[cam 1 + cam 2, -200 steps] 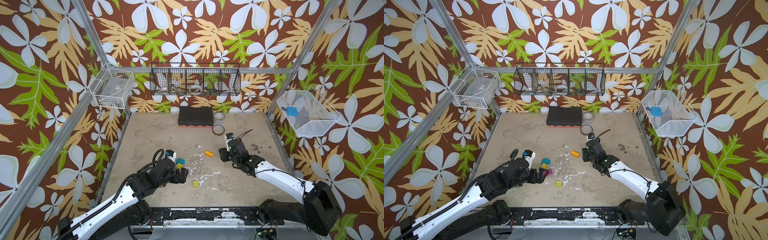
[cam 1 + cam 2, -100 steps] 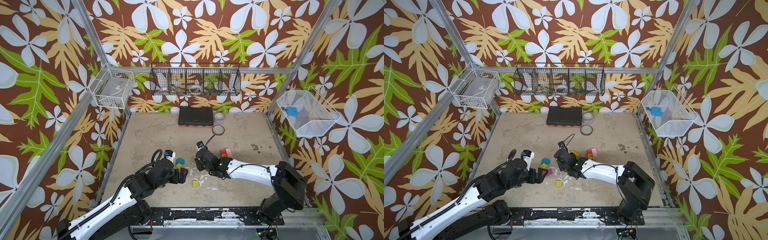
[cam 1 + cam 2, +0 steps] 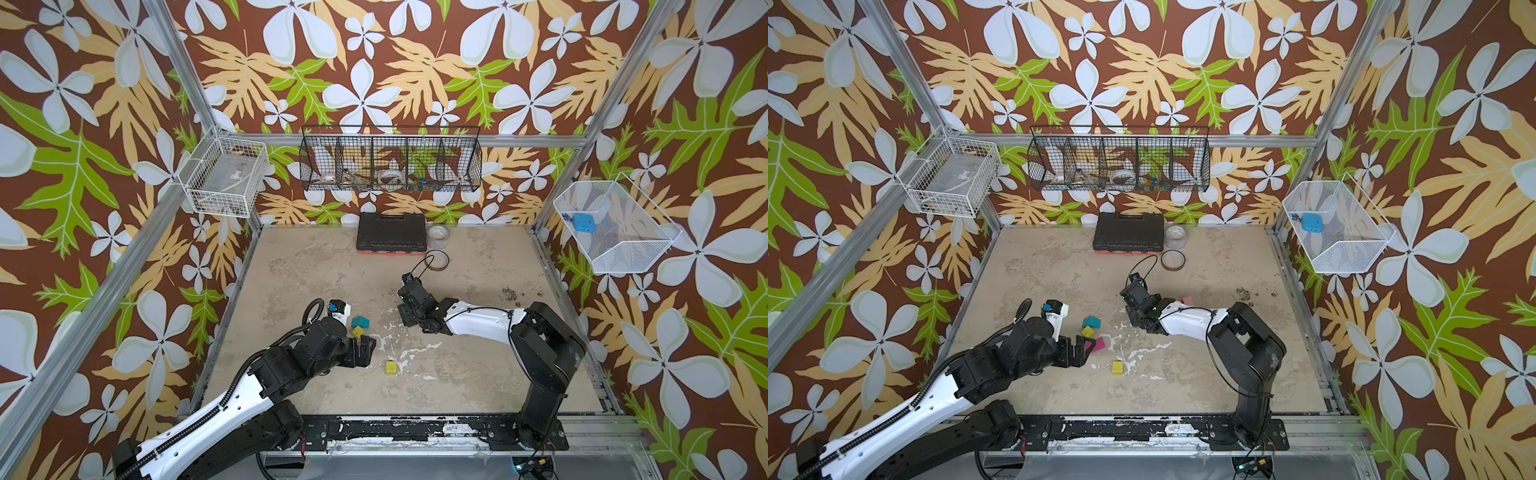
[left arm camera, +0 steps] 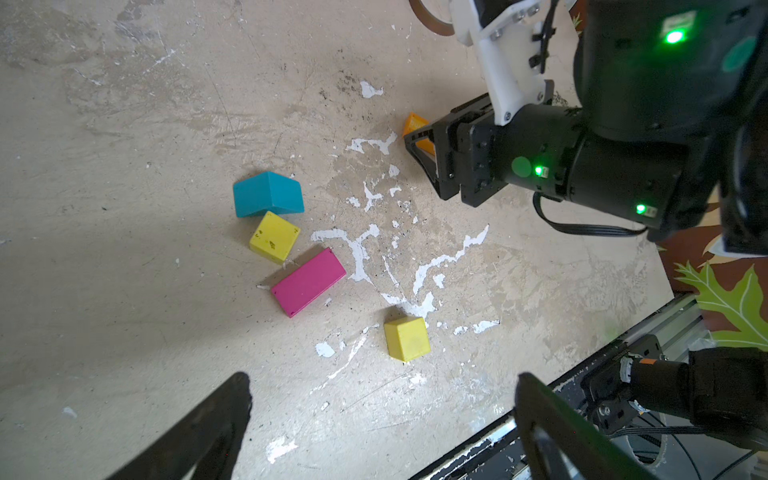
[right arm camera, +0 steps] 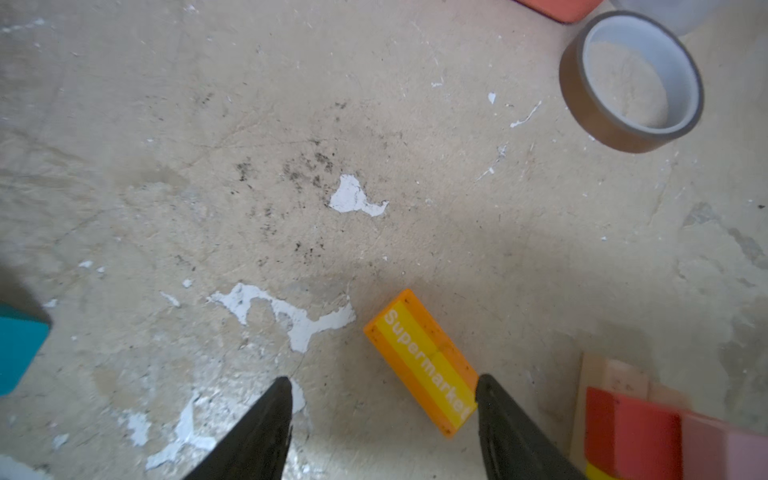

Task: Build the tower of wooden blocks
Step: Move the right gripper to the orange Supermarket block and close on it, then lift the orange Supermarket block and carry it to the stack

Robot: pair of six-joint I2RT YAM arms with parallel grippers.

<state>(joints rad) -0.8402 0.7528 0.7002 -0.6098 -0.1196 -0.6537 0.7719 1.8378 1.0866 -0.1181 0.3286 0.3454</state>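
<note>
Surface: worn beige tabletop with chipped white patches, closed in by floral-papered walls.
Left gripper: the left gripper hangs above the table with its fingers spread wide and nothing between them.
Nearest block: a yellow-green cube lies alone just ahead of the left fingertips, inside the span of the gap.
Cluster: further ahead of the same fingers sit a magenta block, a yellow cube and a teal roof block, packed in a row, each touching or nearly touching its neighbour.
Right gripper: the right gripper is low over the table, its fingers partly apart and clamping nothing.
Orange block: an orange block printed "Supermarket" lies flat, one end in the gap against the inner side of one finger, the rest reaching ahead of the tips.
Beyond that finger: a red block and a pink block stand side by side, touching, with a tan plank just behind them; whether they rest on it cannot be told.
Tape: a brown tape roll lies well ahead of the right fingers, on the red block's side.
Back edge: a black case, far from both grippers.
</note>
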